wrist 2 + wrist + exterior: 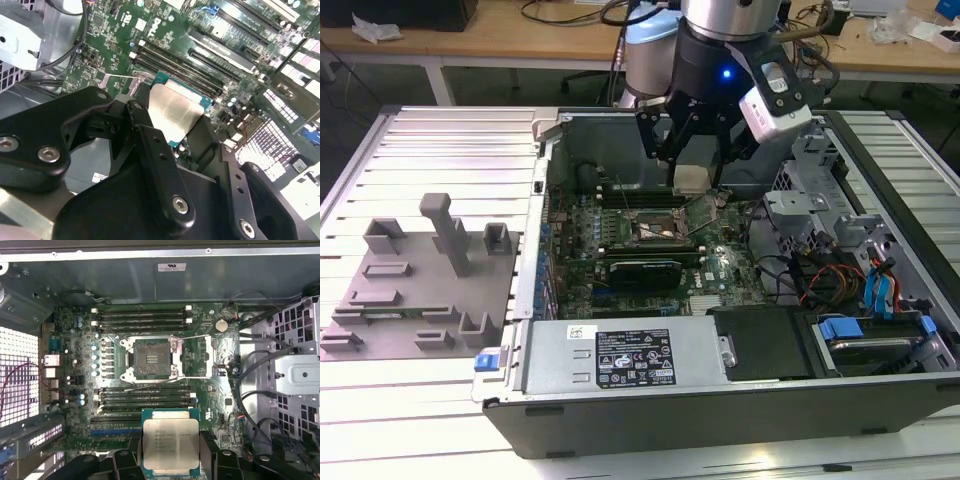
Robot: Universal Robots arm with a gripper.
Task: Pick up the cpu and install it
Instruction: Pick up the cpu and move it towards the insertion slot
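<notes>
Exterior view: open desktop computer case (720, 400) lying on a slatted table (440, 140), with the gripper (692, 172) lowered inside.

- Gripper: jaws closed on two opposite edges of the cpu (689, 180); black fingers (127, 462) flank the chip in both wrist views.
- Cpu (171, 447): held clear above the green motherboard (75, 355), silvery lid facing the first wrist view. Several lines of faint print cross the lid. In the second wrist view the cpu (175, 112) hangs tilted against the board.
- Cpu socket (150, 359): open, frame raised, wire lever swung out; apart from the chip, with a bank of memory slots (145, 397) between them.
- Labels: black printed sticker (632, 360) on the metal cover near the case front; small white label (172, 267) on the case wall.
- Grey fixture plate (410, 290) with blocks and posts, beside the case at the exterior view's left.
</notes>
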